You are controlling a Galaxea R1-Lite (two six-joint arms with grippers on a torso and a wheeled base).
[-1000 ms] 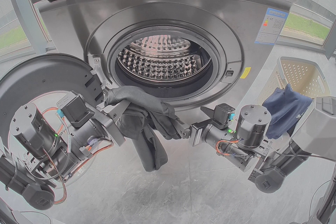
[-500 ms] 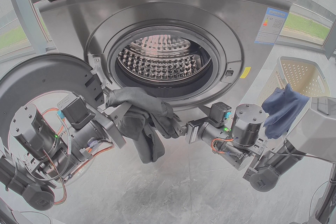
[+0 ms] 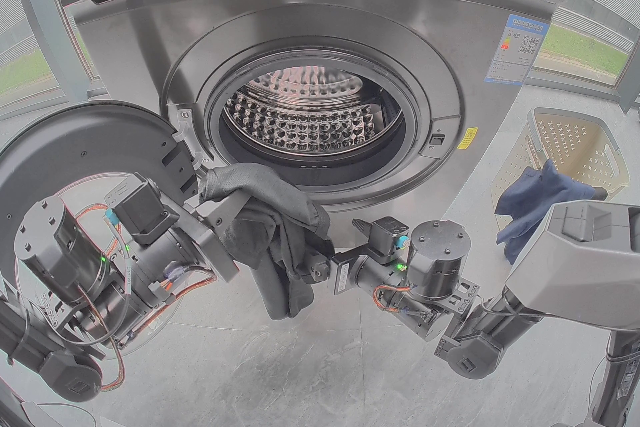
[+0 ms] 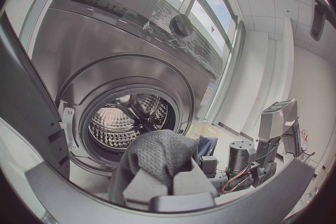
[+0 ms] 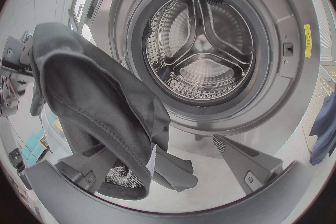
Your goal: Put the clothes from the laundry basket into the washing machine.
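A dark grey garment (image 3: pixel 273 228) hangs in front of the washing machine's open drum (image 3: pixel 307 115), just below its rim. My left gripper (image 3: pixel 230 208) is shut on the garment's upper left part; the cloth bulges over its fingers (image 4: pixel 147 186). My right gripper (image 3: pixel 312 261) sits against the garment's right side, open. In the right wrist view its jaws stand wide apart (image 5: pixel 157 146) and the garment (image 5: pixel 98 95) drapes over one finger. A blue garment (image 3: pixel 533 201) hangs over the rim of the beige laundry basket (image 3: pixel 580 141) at the right.
The round washer door (image 3: pixel 73 148) stands swung open at the left, behind my left arm. The drum (image 5: pixel 203 49) holds no clothes. Grey tiled floor (image 3: pixel 347 368) lies free below the arms. The basket stands close to the washer's right side.
My right arm has moved left and slightly down, pressing into the garment. The garment is now more bunched, and its hanging tail is shorter. The left arm has hardly moved.
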